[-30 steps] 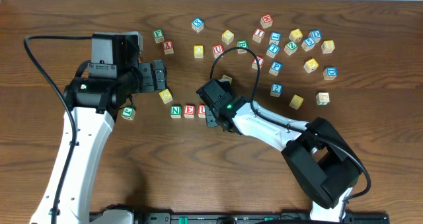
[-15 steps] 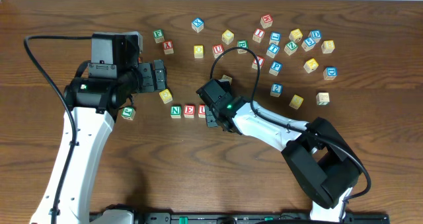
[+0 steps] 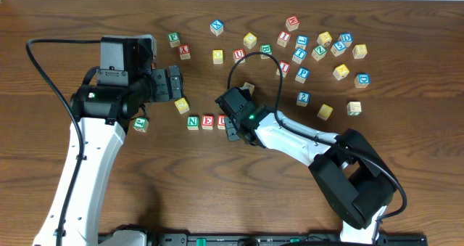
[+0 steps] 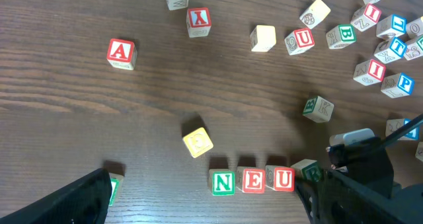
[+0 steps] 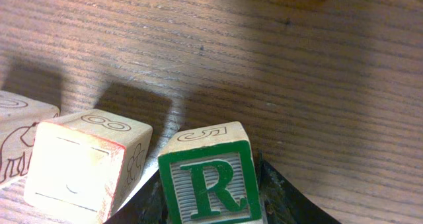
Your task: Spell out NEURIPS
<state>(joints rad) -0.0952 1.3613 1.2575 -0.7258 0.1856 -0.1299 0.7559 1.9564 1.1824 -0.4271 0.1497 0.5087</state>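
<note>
Clamping R (image 5: 213, 184) in my right gripper (image 5: 211, 207) — jaws part-closed against its sides, U (image 5: 86, 161) just beside; my left gripper (image 4: 205, 207) stands spread wide.

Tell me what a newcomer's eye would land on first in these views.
The short row N, E, U near the middle of the table draws the eye first, with the right gripper holding a green R cube next to the U. Beyond it, a loose scatter of lettered cubes covers the far right side. The left gripper hangs open near the row's N end.
</note>
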